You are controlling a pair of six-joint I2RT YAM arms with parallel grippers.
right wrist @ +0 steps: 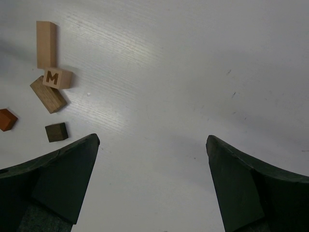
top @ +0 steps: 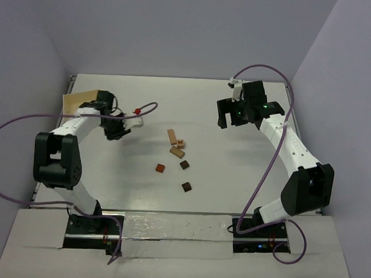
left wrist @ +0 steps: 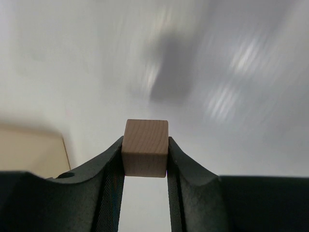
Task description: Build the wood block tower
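Observation:
My left gripper [left wrist: 145, 159] is shut on a light tan wood cube [left wrist: 145, 147] and holds it above the table; in the top view it [top: 117, 131] is at the left. My right gripper [right wrist: 152, 142] is open and empty; in the top view it [top: 229, 121] hovers right of the loose blocks. Mid-table lie a long tan piece [top: 172, 136] [right wrist: 46, 43], an "M" cube [top: 181, 142] [right wrist: 57, 78], a brown block [top: 177, 152] [right wrist: 48, 94], a reddish cube [top: 160, 168] [right wrist: 7, 119] and two dark cubes [top: 184, 165] [top: 187, 187]. No tower shows.
A pale tan box [top: 74, 102] lies at the far left edge, behind the left gripper; its corner shows in the left wrist view [left wrist: 29, 150]. A purple cable with a small red piece [top: 137, 111] arcs beside the left arm. Grey walls enclose the white table [top: 246, 167].

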